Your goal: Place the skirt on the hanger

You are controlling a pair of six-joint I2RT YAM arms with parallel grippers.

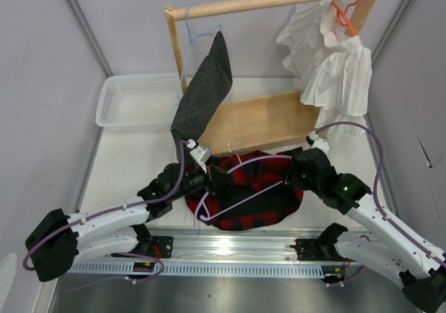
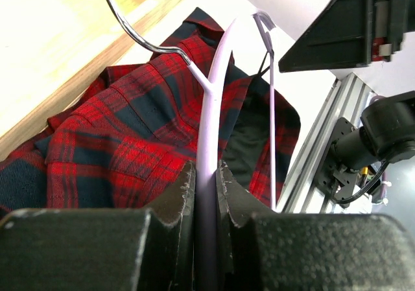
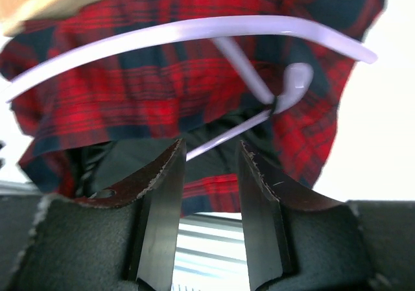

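Presently the hanger [image 2: 209, 129], over the skirt [image 1: 265, 208] on the surface [image 1: 132, 159], is clenched along its arm by the left jaws, its lower bar [image 3: 227, 134] just beyond the parted, empty right jaws.

Hanger [image 1: 251, 162] above skirt [image 1: 258, 205], between left hand [image 1: 212, 176] and right hand [image 1: 296, 172], before rack [image 1: 265, 121].

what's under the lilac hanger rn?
The plaid skirt lies under the hanger, its black lining showing at the opening. The left claw is clamped on one hanger arm. Whatever is beneath the skirt is covered by the fabric.
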